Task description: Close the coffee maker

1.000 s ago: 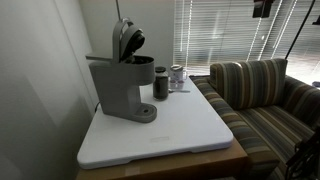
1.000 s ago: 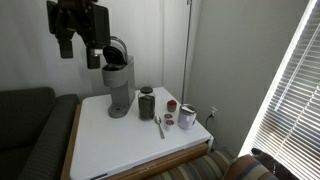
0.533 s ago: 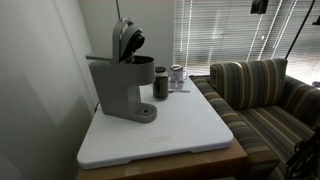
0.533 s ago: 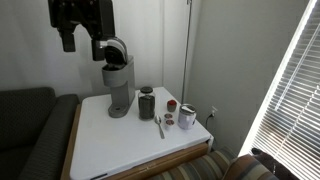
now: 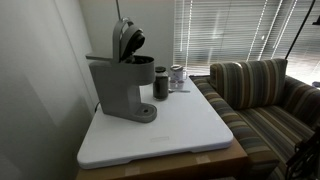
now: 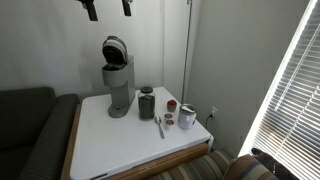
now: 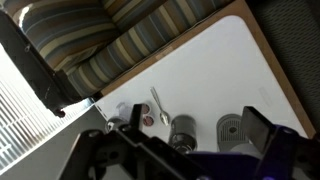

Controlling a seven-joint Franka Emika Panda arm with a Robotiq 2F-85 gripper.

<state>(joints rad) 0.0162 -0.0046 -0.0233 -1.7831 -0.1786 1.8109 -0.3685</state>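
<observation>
The grey coffee maker (image 5: 122, 82) stands at the back of the white table, also in an exterior view (image 6: 118, 88). Its dark-lined lid (image 6: 114, 50) is hinged up and open (image 5: 127, 40). My gripper (image 6: 107, 8) is high above the machine, with only its two finger ends showing at the top edge. It is open and empty. The wrist view looks straight down between the spread fingers (image 7: 195, 121) at the machine's round drip base (image 7: 230, 131).
A dark cylindrical jar (image 6: 147, 103) (image 7: 183, 131) stands beside the machine. A spoon (image 6: 160, 126), three pods (image 6: 172, 105) and a small jar (image 6: 187, 117) lie past it. A striped couch (image 5: 260, 95) borders the table (image 5: 160, 125); blinds and walls stand behind.
My gripper has risen from beside the open lid to almost out of the top of the exterior view. The lid stays open.
</observation>
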